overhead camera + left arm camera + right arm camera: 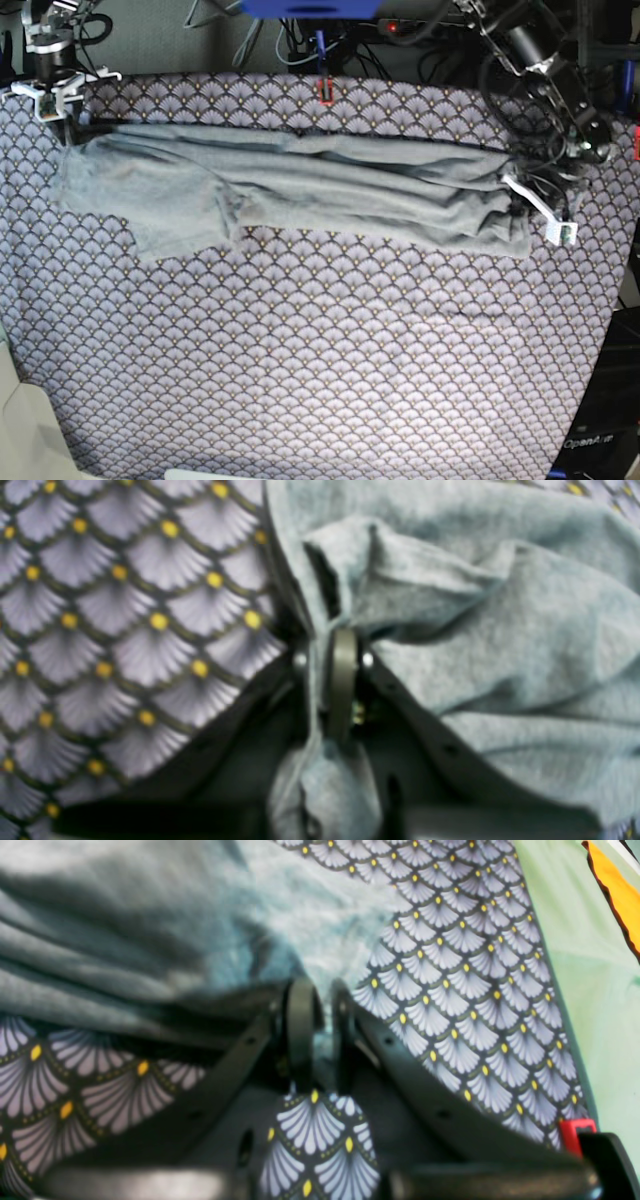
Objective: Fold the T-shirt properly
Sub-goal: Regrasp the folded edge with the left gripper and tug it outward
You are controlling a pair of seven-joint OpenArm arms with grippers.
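One broad desk fills the base view, covered by a purple-grey table cloth (320,380) printed with scalloped fans and small yellow dots; its near half lies bare of other things; on the far half lies the T-shirt (300,190), a plain light heather-grey knit, drawn out into a long narrow band running left to right across the cloth; its left end spreads wider, with a flap hanging toward the near side, while its right end bunches into thick folds; long creases run along its length.

At the right end of the shirt sits the left end effector (332,655); in its wrist view the fingers are pressed together on a pinch of grey knit, a pleat of the shirt rising just beyond the tips and more fabric gathered between the finger bases; the patterned cloth shows to the left of it.

At the far left corner of the desk, at the shirt's left end, is the right end effector (320,1010); its jaws are nearly closed with only a narrow slit between them; pale grey shirt fabric lies in that slit and beyond it, and the table cloth, lying flat below, shows between the finger bases.
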